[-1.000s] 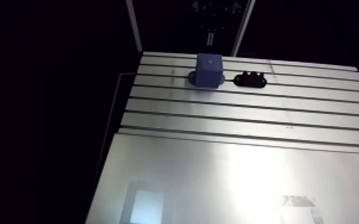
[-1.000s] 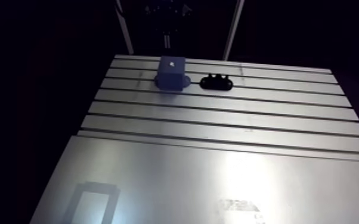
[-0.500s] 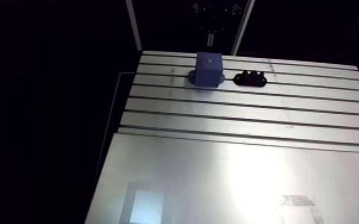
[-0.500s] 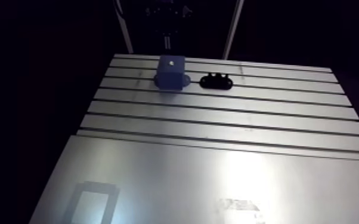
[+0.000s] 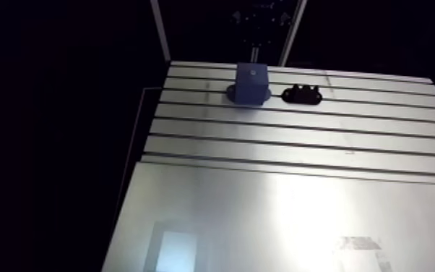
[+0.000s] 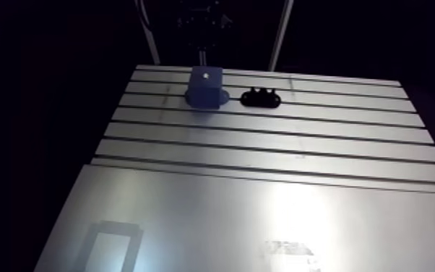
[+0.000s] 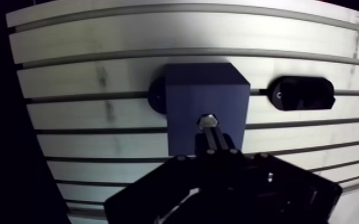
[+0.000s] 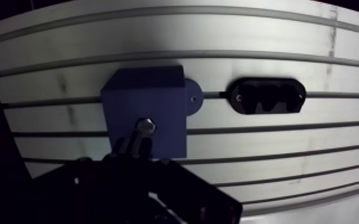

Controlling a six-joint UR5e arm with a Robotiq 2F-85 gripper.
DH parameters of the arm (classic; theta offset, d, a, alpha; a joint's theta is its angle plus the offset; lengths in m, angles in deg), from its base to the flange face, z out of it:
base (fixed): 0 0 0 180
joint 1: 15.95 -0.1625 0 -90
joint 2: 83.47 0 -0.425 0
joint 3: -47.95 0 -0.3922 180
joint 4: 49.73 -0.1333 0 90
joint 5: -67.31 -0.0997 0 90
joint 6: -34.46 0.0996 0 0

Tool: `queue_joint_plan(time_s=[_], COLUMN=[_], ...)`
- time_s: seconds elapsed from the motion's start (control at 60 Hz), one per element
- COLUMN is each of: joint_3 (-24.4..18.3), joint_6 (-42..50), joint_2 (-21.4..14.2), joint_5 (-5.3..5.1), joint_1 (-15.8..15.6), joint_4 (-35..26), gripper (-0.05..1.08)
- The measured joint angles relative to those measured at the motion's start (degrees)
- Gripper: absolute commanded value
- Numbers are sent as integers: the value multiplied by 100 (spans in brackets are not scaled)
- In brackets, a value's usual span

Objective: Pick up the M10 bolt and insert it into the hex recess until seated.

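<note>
We saw the slotted counter (image 5: pixel 300 137) lit against the dark, its grooves running from nine to three o'clock. Toward twelve o'clock stood a blue block (image 5: pixel 252 85), upright, with a small pale spot on its top face. Just beside it at three o'clock lay a black holder (image 5: pixel 302 94), apart from the block. The tool (image 5: pixel 254 49) hung dimly above the block at twelve o'clock. Toward six o'clock a smooth plate (image 5: pixel 213 210) covered the counter, bright with glare.
</note>
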Motion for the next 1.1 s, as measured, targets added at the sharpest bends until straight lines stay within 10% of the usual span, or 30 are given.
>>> queue_joint_plan(time_s=[1.1], joint_3=[215], joint_6=[-72], joint_2=[30], joint_5=[-5], joint_1=[26], joint_4=[245], gripper=[107])
